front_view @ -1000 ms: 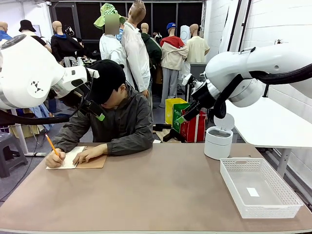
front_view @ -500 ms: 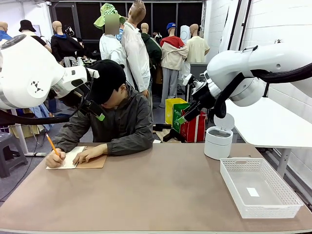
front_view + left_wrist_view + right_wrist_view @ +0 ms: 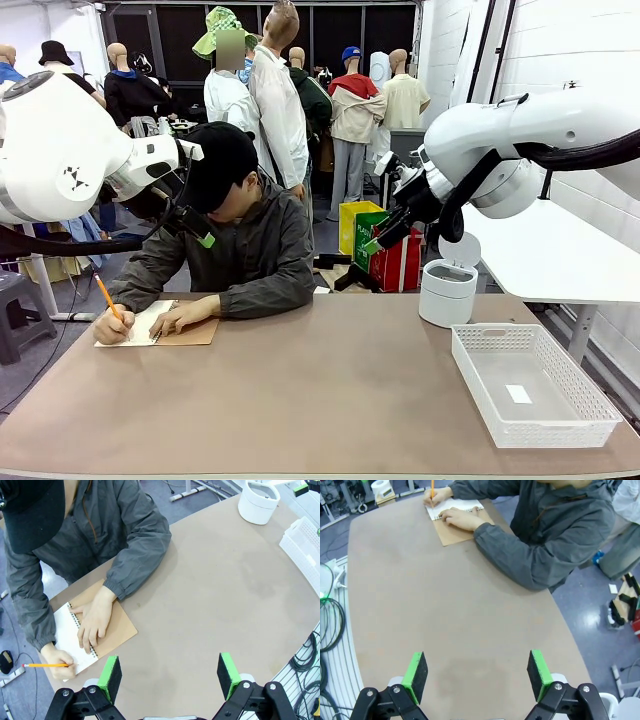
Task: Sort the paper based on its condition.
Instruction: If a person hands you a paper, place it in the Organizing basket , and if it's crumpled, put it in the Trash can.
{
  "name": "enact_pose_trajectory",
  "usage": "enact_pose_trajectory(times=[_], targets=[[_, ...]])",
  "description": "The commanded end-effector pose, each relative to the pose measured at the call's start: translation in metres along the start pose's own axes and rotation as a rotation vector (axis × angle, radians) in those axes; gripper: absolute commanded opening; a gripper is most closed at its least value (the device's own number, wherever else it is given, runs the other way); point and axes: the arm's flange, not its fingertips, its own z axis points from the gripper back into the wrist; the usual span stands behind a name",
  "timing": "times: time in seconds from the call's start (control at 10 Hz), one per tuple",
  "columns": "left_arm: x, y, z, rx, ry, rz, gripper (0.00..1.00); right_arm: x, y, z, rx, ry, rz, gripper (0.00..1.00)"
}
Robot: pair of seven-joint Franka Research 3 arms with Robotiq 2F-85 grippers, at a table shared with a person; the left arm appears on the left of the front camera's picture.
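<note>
under the writing hand (image 3: pixel 112 328), the paper (image 3: pixel 141 324).

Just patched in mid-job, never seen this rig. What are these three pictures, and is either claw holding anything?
The wide picture looks across the brown table from between two white robot arms. The other two come from wrist cameras, looking down past the green pads of the left gripper and the right gripper. Both stand open above the table, holding nothing. At the far side a person writes with a pencil in a spiral notebook, the other hand flat on it. On the robot's right sit a white basket and a white bin with its lid raised.
</note>
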Motion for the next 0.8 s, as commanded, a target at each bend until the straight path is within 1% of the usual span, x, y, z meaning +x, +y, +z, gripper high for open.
enact_pose_trajectory(times=[0.0, 0.7], targets=[[0.0007, 0.0012, 0.0012, -0.001, -0.003, 0.002, 1.0, 0.0002, -0.0006, -0.0001, -0.009, 0.003, -0.002, 1.0], [0.0007, 0.0012, 0.0012, -0.001, -0.003, 0.002, 1.0, 0.0002, -0.0006, -0.0001, -0.009, 0.003, -0.002, 1.0]])
